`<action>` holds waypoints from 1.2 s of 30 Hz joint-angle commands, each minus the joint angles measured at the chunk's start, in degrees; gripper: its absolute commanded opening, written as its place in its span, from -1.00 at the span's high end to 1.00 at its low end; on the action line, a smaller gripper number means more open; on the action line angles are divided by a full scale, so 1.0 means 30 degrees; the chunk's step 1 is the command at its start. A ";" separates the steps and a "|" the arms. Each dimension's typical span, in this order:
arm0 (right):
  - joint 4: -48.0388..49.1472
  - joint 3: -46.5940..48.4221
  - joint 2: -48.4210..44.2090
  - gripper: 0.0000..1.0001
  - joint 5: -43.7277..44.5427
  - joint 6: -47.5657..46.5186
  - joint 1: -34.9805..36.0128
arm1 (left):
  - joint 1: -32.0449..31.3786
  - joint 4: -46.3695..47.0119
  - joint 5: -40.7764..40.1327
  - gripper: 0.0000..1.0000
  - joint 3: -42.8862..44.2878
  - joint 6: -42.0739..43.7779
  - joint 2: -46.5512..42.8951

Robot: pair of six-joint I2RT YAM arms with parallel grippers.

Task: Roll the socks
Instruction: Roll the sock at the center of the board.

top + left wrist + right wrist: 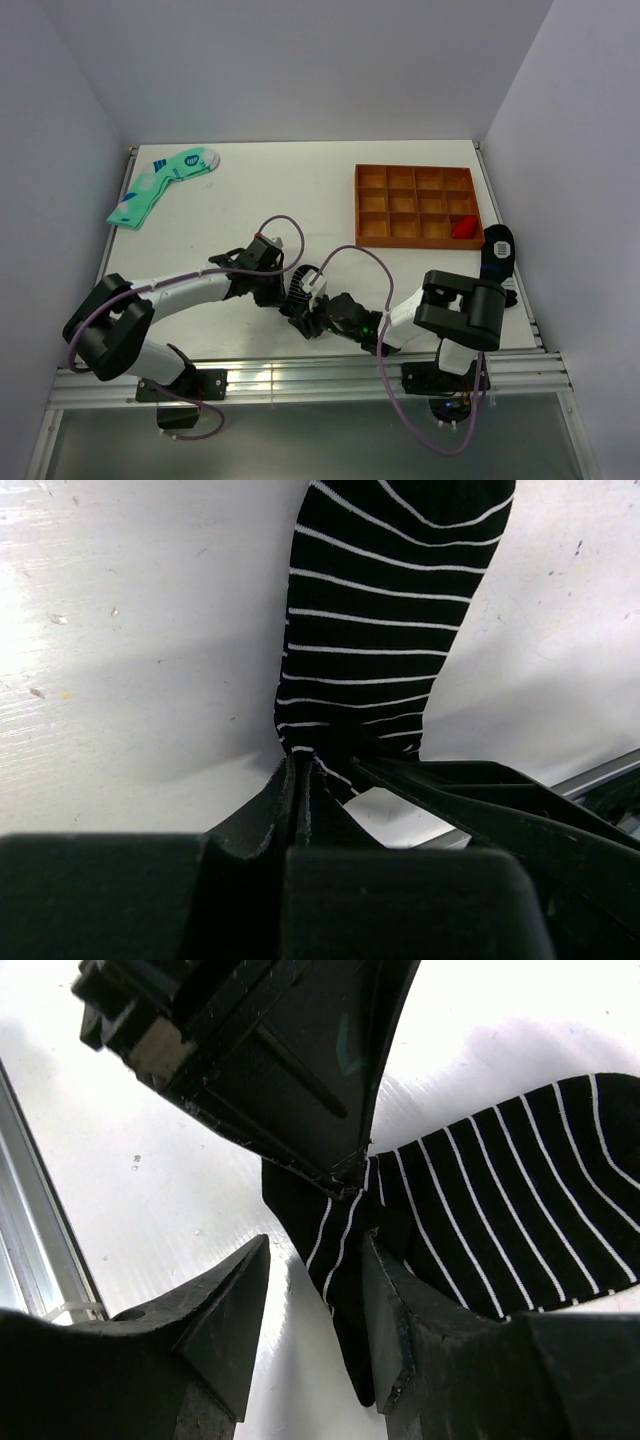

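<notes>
**Left end effector pins the sock end while the right stands open beside it**

Out between the two arms, the left end effector is clamped tight on one end of the striped sock, bunching the knit into a narrow pinch. The right end effector faces it from the other side with its jaws partly apart. The sock's pinched tip sits between them, against one finger and clear of the other, so it grips nothing.

From that pinch the sock runs away from the left end effector and lies flat on the white worktop.

To roll well from here, the left grip probably ought to stay firm as the anchor. The right should close low on the same end and turn the fabric over itself in small bites, keeping the stripes square so the roll does not skew. Soft knit will likely slip or spring open if the jaws let go too early.

Farther off, a second dark sock lies at the right edge, just beyond the right arm's elbow. Behind it stands an orange tray, and a mint-green pair lies in the far left corner, well apart.
</notes>
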 commanded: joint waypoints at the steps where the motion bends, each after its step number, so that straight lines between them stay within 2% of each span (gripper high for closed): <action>1: 0.0810 -0.0274 0.0436 0.00 0.0981 -0.0450 0.0189 | 0.0221 0.0451 0.0887 0.99 0.0407 0.0161 0.0127; 12: 0.1074 -0.0479 0.1226 0.06 0.3469 -0.0273 0.0511 | 0.0544 0.1592 0.2703 0.99 -0.0062 -0.0424 0.0274; 15: 0.1277 -0.0566 0.1373 0.20 0.4027 -0.0128 0.0511 | 0.0544 0.1916 0.2939 0.99 -0.0413 -0.0659 0.0244; 21: 0.1777 -0.0714 0.1549 0.28 0.3970 0.0048 0.0511 | 0.0544 0.2297 0.3057 0.99 -0.0970 -0.0806 0.0186; 25: 0.1690 -0.0626 0.1637 0.42 0.3649 0.0194 0.0511 | 0.0544 0.2444 0.2853 0.99 -0.1263 -0.0835 0.0156; 29: 0.1398 -0.0597 0.1579 0.54 0.2073 0.0633 0.0336 | 0.0544 0.2620 0.2268 0.99 -0.1585 -0.0893 -0.0194; 31: 0.0959 -0.0597 0.1492 0.61 0.1570 0.1072 0.0045 | 0.0544 0.2736 0.1858 0.87 -0.1789 -0.0981 -0.0545; 36: 0.0167 -0.0684 0.1053 0.67 -0.0359 0.2185 -0.0426 | 0.0544 0.3525 0.1124 0.74 -0.2608 -0.1361 -0.1453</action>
